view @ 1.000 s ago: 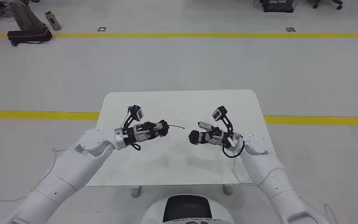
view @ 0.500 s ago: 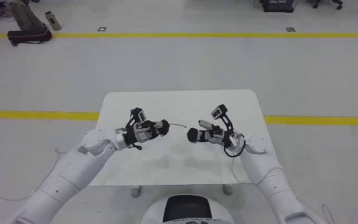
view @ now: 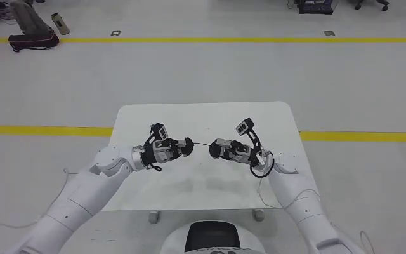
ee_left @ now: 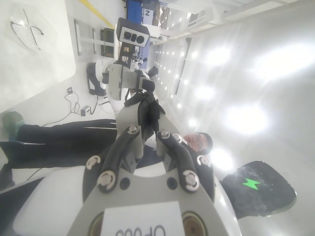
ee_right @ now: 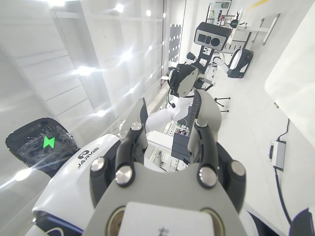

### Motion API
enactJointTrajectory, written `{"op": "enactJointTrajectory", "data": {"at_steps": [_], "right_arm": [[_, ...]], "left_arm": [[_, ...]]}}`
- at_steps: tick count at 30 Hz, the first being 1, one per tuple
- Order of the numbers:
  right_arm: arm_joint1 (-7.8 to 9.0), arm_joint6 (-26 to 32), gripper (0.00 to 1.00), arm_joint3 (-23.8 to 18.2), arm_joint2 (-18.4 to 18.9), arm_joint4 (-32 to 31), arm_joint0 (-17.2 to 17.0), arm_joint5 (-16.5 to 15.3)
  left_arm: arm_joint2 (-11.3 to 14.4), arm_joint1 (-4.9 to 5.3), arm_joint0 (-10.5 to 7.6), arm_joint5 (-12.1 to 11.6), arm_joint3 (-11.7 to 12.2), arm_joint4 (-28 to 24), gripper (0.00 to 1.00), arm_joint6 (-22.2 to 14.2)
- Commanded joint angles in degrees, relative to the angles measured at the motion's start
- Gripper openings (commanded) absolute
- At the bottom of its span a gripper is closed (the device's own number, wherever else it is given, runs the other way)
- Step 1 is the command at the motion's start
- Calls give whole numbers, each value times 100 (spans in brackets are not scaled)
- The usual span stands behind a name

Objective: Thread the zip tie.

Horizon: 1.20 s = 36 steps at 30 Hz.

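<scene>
Left tool (view: 189, 145) clamps zip tie (view: 200, 144) | right tool (view: 213, 150) agape, moved closer

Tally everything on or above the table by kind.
Left gripper and right gripper: 2
Thin black plastic zip tie between them: 1
Clear plastic bag of black zip ties: 1
White rounded table: 1
Total: 5

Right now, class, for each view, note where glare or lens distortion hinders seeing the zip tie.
Top view: even light, no glare; the zip tie reads as a thin dark line. Left wrist view: ceiling lights bloom white, wide-angle curving. Right wrist view: starburst flares, bent straight lines.
</scene>
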Motion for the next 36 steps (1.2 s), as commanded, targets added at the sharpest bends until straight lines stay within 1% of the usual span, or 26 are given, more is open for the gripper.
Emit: {"op": "enactJointTrajectory", "data": {"at_steps": [1, 3, 5, 7, 8, 10, 12, 14, 16, 19, 27, 36], "right_arm": [[-32, 29, 34, 30, 14, -32, 6, 0], [-66, 69, 33, 57, 38, -69, 11, 0], [-91, 109, 29, 72, 64, -105, 7, 0], [-117, 143, 28, 86, 105, -146, 1, 0], [-128, 156, 25, 90, 124, -156, -4, 0], [-152, 179, 24, 98, 169, -189, -17, 0], [-172, 200, 20, 99, 207, -215, -33, 0], [-193, 226, 18, 94, 250, -258, -54, 0], [-211, 253, 18, 81, 295, -304, -78, 0], [-233, 283, 15, 63, 354, -348, -111, 0], [-299, 330, 11, 23, 481, -445, -168, 0], [-362, 322, 12, -39, 623, -559, -220, 0]], "left_arm": [[-15, -6, 9, 12, -2, 18, 0, -1], [-32, -12, 23, 32, 2, 49, 0, 5], [-46, -15, 36, 45, 3, 100, 0, 10], [-61, -20, 57, 65, 3, 123, 0, 20], [-65, -22, 63, 70, -1, 143, 0, 23], [-81, -29, 79, 81, -8, 154, 0, 23], [-92, -34, 97, 83, -10, 166, 0, 22], [-106, -40, 114, 82, -9, 190, 0, 25], [-122, -47, 128, 80, -5, 219, 0, 58], [-138, -58, 142, 83, -11, 237, 0, 79], [-183, -87, 164, 105, -16, 295, 0, 39], [-251, -107, 208, 144, -41, 353, 0, -3]]}}
